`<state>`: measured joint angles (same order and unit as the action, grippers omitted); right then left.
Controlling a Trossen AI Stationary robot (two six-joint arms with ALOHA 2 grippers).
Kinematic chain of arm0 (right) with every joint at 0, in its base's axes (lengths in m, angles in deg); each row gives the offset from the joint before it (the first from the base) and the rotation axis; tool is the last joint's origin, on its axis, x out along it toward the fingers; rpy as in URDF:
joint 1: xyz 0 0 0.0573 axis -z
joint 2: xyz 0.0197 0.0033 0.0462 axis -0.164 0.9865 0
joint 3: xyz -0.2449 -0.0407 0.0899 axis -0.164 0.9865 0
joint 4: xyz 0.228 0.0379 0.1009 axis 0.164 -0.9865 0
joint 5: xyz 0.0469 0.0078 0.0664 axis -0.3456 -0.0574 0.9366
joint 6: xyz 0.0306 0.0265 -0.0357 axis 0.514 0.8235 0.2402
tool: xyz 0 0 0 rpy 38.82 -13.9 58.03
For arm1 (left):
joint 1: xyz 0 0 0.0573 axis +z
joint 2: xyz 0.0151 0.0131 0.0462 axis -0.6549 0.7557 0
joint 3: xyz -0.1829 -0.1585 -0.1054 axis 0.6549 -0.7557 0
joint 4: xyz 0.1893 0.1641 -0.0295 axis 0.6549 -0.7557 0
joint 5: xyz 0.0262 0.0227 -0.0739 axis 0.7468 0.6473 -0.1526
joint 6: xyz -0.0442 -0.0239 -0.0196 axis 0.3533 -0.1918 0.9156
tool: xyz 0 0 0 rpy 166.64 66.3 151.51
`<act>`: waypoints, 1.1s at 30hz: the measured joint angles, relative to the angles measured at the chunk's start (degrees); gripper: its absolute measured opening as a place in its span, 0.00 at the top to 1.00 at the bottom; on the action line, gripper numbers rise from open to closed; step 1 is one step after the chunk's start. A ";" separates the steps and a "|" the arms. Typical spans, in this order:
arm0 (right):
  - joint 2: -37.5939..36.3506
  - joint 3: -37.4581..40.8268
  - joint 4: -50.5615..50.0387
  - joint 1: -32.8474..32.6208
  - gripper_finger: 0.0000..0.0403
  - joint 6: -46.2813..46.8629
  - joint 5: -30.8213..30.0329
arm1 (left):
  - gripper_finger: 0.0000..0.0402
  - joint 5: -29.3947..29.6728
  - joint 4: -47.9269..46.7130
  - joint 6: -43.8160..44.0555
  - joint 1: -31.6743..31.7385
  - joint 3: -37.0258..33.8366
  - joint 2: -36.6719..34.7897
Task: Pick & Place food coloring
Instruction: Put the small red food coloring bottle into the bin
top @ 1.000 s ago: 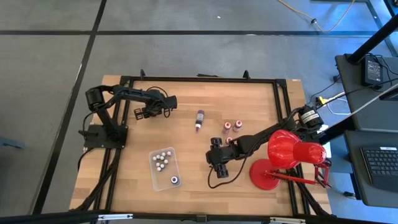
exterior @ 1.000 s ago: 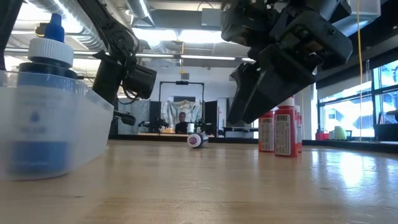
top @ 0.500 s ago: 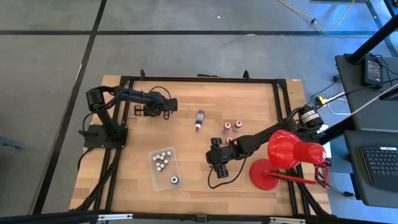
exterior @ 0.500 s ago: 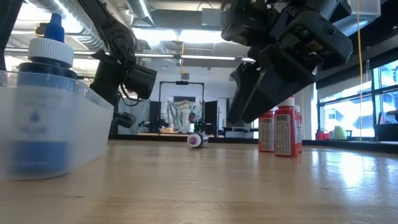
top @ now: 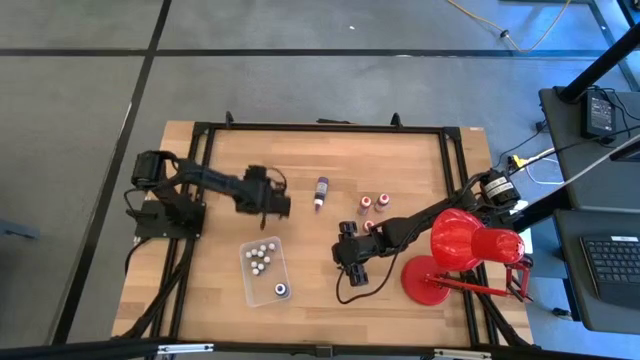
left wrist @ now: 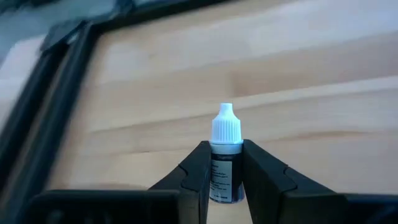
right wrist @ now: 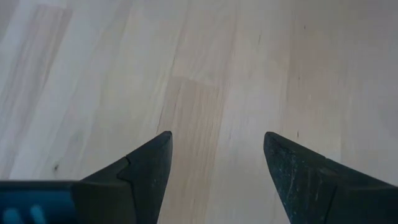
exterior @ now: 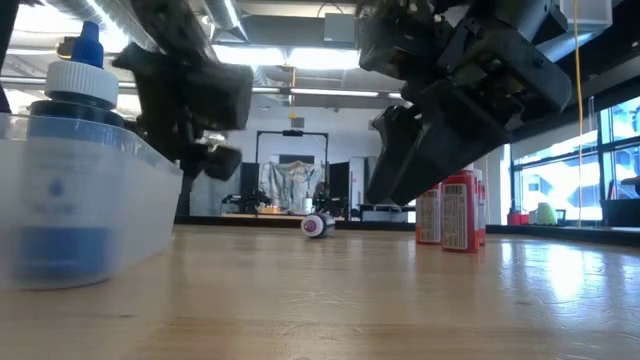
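The food coloring is spread across my table, and one piece of it is in my grasp. On the left, my left gripper [top: 281, 207] is above the wood, between the frame's left rail and the purple bottle, and my two dark fingers [left wrist: 200, 171] are squeezed in on a dark dropper bottle with a white cap [left wrist: 225, 152], which stands upright between them, cap pointing away from my wrist. Nearer the front edge sits the clear tray [top: 250, 284], with a cluster of white-capped bottles [top: 262, 254] at its far end and one blue-capped bottle [exterior: 68, 175] at its near end. Toward the middle of the table a longer purple bottle [top: 321, 192] lies on its side by itself. Right of that, three red bottles [top: 373, 203] stand upright, close together. Just in front of them hangs my right gripper [top: 346, 252], above bare wood, its fingers [right wrist: 148, 163] spread wide apart with nothing between them. At the far right stands a red desk lamp [top: 462, 245].
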<state>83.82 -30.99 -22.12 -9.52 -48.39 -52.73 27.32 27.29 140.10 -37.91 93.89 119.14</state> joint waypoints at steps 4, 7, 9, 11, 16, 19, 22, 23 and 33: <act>0.00 0.05 0.36 0.00 0.37 0.00 0.00 | 0.83 8.83 4.20 6.56 -9.23 -1.54 0.37; 0.00 0.05 1.65 0.00 0.37 -0.17 0.00 | 0.83 16.21 8.09 13.16 -15.30 -5.77 0.44; 0.00 0.07 1.80 0.00 0.37 -0.21 0.00 | 0.83 20.56 11.07 17.64 -18.83 -8.62 0.44; 0.00 0.07 2.59 0.00 0.37 -0.60 0.00 | 0.83 24.20 12.81 19.79 -21.87 -11.10 0.44; 0.00 0.07 5.07 0.00 0.37 -1.85 -0.02 | 0.83 29.17 18.46 15.45 -25.75 -15.09 0.44; 0.00 0.07 6.85 0.02 0.37 -1.95 -0.02 | 0.82 30.58 23.41 13.67 -25.74 -17.19 0.93; 0.00 0.07 7.58 0.02 0.37 -3.24 -0.01 | 0.82 31.78 29.88 8.03 -25.68 -19.17 2.41; 0.00 0.07 7.57 0.02 0.37 -3.20 -0.02 | 0.82 31.89 32.10 6.38 -25.68 -19.76 3.10; 0.00 0.09 7.45 0.02 0.37 -1.51 -0.11 | 0.82 33.24 41.89 7.99 -26.69 -22.45 11.19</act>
<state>83.82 -30.90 -14.68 -9.50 -49.90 -52.84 60.56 69.18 148.09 -64.60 71.44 130.33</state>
